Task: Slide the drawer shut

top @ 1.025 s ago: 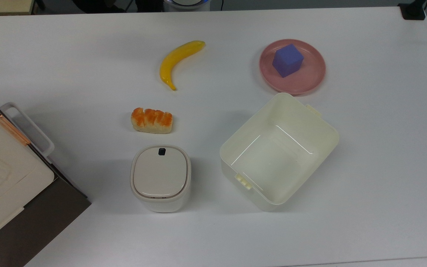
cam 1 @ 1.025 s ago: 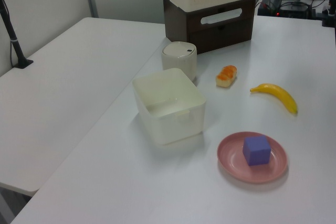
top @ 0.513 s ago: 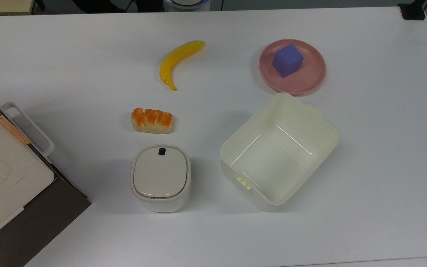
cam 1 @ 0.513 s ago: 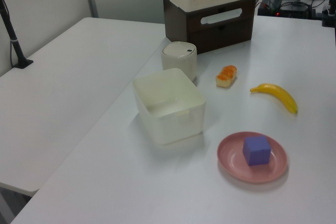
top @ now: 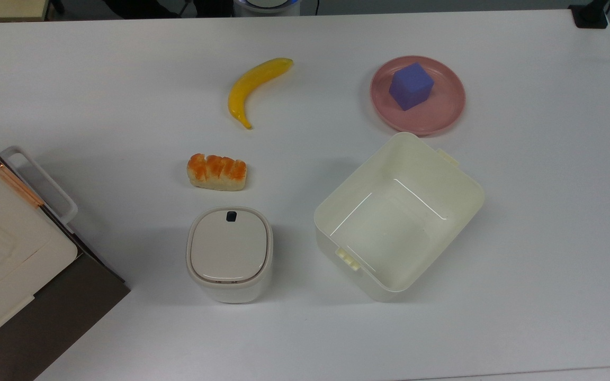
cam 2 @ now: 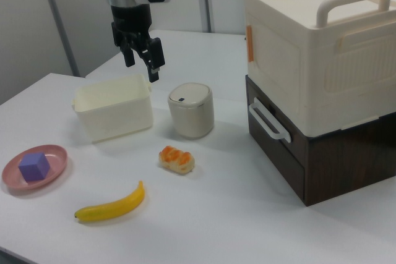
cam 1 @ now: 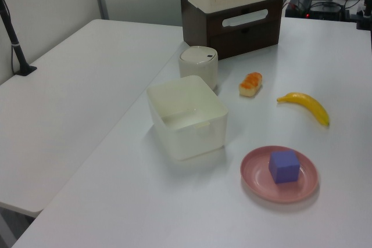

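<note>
The dark brown drawer front with white loop handle sits flush in its cabinet; the black two-finger gripper hangs open, empty, well apart, high over the table.

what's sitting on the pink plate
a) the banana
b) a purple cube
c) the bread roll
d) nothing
b: the purple cube rests on the pink plate, while the banana and the bread roll lie on the bare table apart from it.
</note>
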